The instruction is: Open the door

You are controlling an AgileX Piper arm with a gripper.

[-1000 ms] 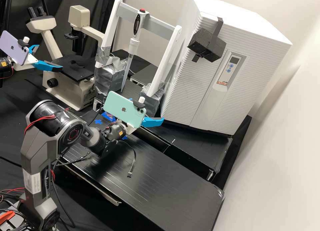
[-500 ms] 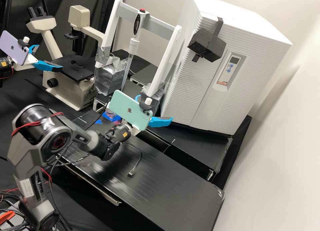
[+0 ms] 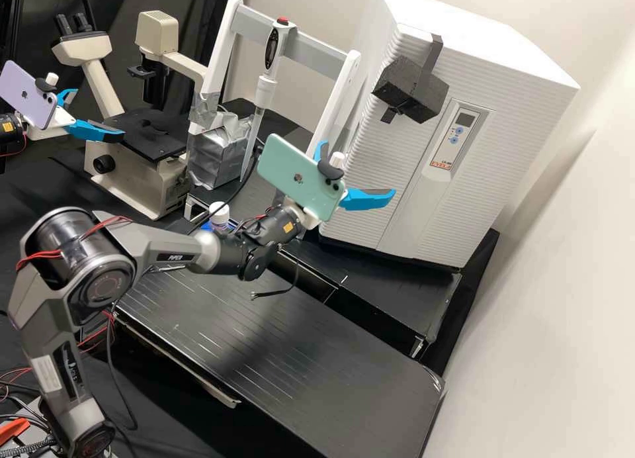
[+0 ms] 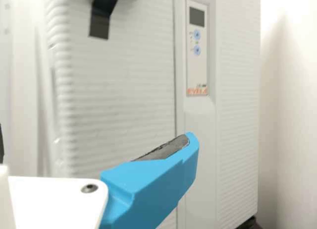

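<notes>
One cabinet (image 3: 516, 127) bears orange lettering (image 3: 441, 165).

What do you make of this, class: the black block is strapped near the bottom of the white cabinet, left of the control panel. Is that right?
Not quite. The black block is strapped near the top of the white cabinet, not the bottom, as the high view shows. It is indeed left of the control panel.
</notes>
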